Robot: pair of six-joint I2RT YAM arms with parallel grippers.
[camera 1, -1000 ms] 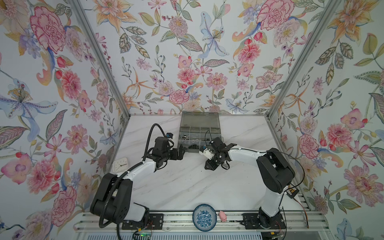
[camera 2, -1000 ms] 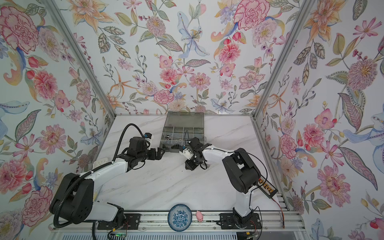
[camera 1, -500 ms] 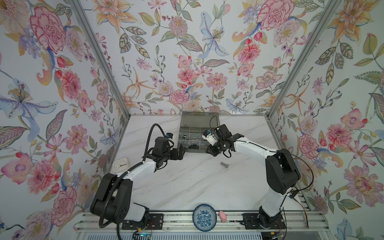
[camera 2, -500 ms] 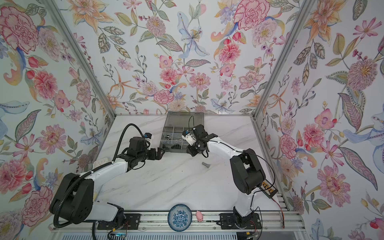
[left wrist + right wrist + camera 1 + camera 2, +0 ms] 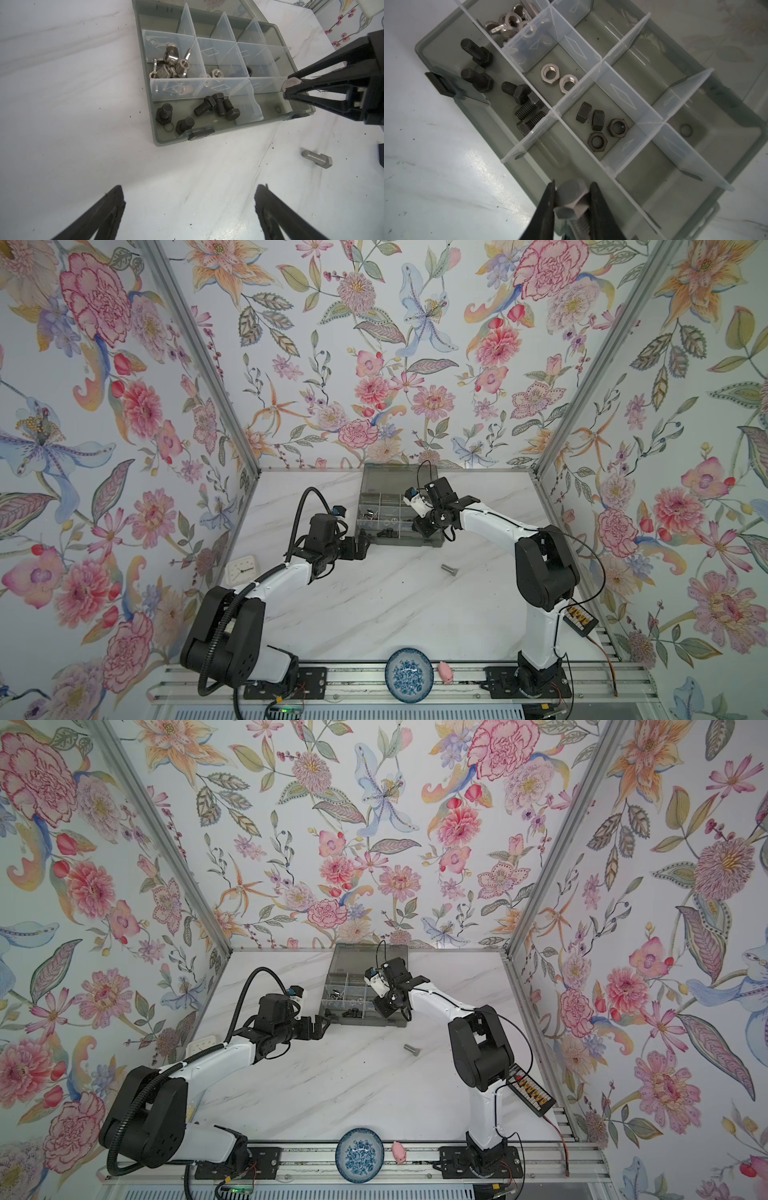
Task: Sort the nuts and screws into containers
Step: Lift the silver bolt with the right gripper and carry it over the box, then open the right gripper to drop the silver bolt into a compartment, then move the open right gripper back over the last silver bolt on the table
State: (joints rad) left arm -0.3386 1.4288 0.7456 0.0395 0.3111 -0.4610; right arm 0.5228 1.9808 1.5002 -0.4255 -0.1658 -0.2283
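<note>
The grey translucent organizer box (image 5: 374, 494) (image 5: 345, 977) lies open at the back of the table. My right gripper (image 5: 572, 187) is shut on the hex head of a silver screw (image 5: 571, 199), just above a front container near the box wall (image 5: 477, 116). Other containers hold black screws (image 5: 517, 93) (image 5: 216, 105), silver wing nuts (image 5: 170, 62), silver hex nuts (image 5: 559, 79) and black hex nuts (image 5: 602, 124). Another silver screw (image 5: 449, 569) (image 5: 316, 159) lies on the table in front of the box. My left gripper (image 5: 189, 193) (image 5: 363, 541) hovers open and empty by the box's front left corner.
The box's lid (image 5: 395, 479) lies back against the rear wall. A blue-and-white bowl (image 5: 409, 674) and a small pink object (image 5: 446, 672) sit at the front rail. A white square object (image 5: 242, 570) lies at the table's left edge.
My right gripper has lifted off the table and moved back over the box with the silver screw in it. The other silver screw now shows on the table. The left arm has not moved.
</note>
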